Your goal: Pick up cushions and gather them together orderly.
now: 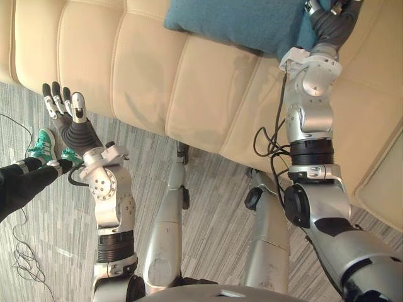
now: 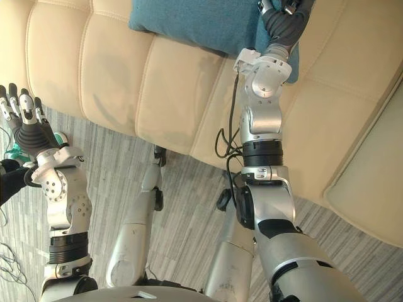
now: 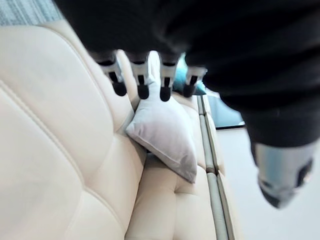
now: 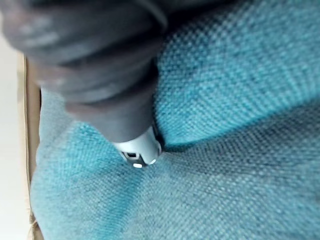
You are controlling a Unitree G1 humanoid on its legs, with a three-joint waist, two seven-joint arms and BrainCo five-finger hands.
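Note:
A teal cushion lies on the seat of the cream sofa, at the far side. My right hand rests on its right end. In the right wrist view a digit digs into a fold of the teal cloth, which puckers round it. My left hand hovers over the floor in front of the sofa's left part, open with straight fingers and holding nothing. Past its fingertips a pale grey cushion leans on the sofa further along.
A person's leg in dark trousers with a green and white shoe stands on the grey striped floor close to my left hand. A cream sofa section juts out at the right.

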